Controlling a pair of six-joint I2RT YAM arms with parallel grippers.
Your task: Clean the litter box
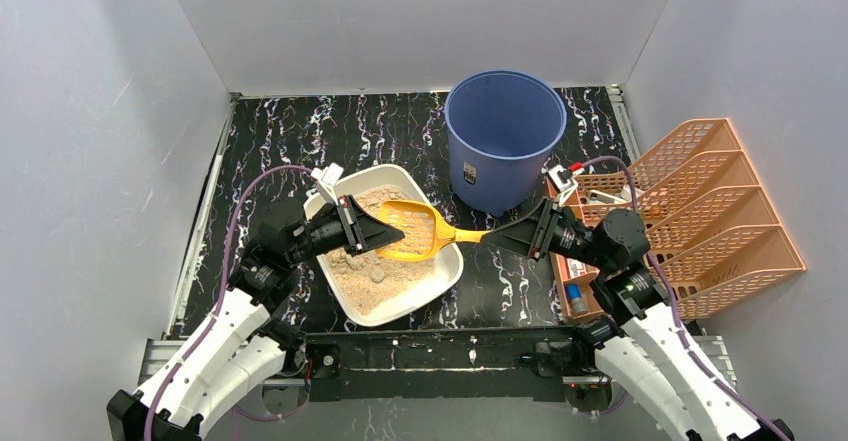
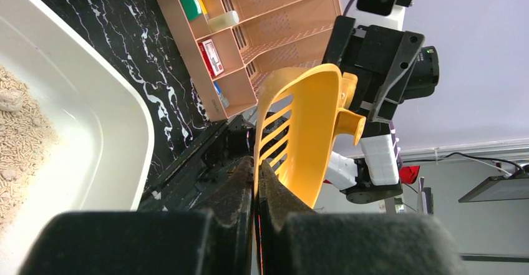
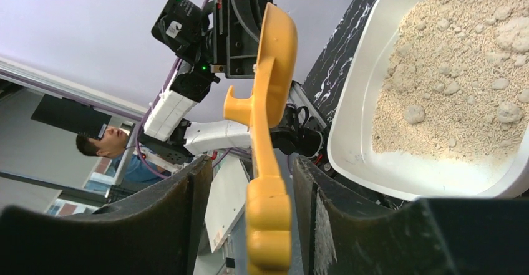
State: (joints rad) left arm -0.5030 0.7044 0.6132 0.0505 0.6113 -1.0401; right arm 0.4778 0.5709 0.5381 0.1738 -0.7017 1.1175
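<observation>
White plastic litter box [image 1: 452,264] sits on the black marbled table [image 1: 270,141], left of centre, turned at an angle to the table edge; tan litter [image 1: 372,261] covers most of its floor, with several pale clumps [image 1: 377,274] lying on the surface; one corner of the floor shows bare white in the right wrist view; yellow slotted scoop [image 1: 412,229] hangs over the right half of the box, head above the litter, handle pointing right, out past the rim toward the right arm; left gripper [image 1: 385,229] reaches in from the left over the box, pinched tight on the thin edge of the scoop head, no gap on either side in the left wrist view; right gripper [image 1: 492,238] is at the handle end, just right of the box; its fingers [image 3: 187,206] stand one on each side of the handle, partly apart, with a gap between each finger and the yellow plastic, so it is not clamping; scoop is carried by the left claw alone; cannot tell whether the scoop head touches the litter; blue bucket [image 1: 505,136] stands upright behind and to the right of the box, near but apart from it; orange-pink lattice rack [image 1: 720,211] lies along the right edge of the table, beside the right arm, small items in its nearest long compartment
</observation>
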